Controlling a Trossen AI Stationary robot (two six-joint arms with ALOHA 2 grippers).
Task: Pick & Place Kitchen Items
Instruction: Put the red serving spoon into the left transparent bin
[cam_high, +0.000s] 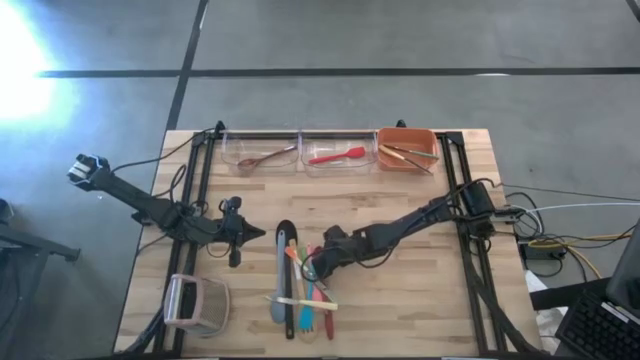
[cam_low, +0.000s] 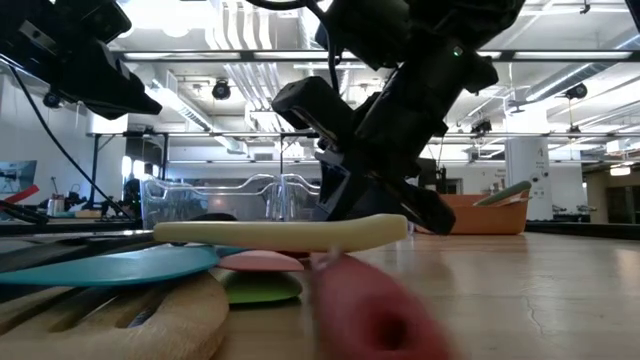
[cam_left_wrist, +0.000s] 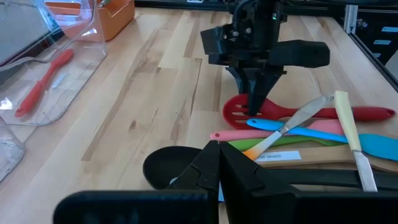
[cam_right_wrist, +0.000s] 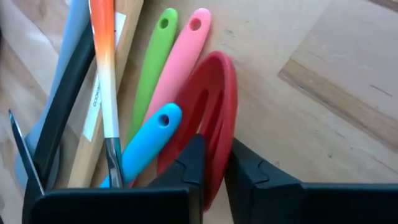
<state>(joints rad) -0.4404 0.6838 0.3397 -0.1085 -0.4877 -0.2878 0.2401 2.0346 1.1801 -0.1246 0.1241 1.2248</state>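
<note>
Utensils (cam_high: 300, 290) are piled near the bench's (cam_high: 420, 300) front edge, at its middle. Three bins (cam_high: 330, 150) are lined along the back edge. At the pile's right side, the red slotted turner's (cam_right_wrist: 211, 112) head is clamped edge-on by the right gripper (cam_high: 312, 268). The left gripper (cam_high: 255, 233), jaws together, is held left of the pile.

table (cam_high: 420, 290): pale matt wood planks | red turner (cam_right_wrist: 214, 112): smooth glossy plastic | bins (cam_high: 260, 150): two clear plastic, one orange
</note>
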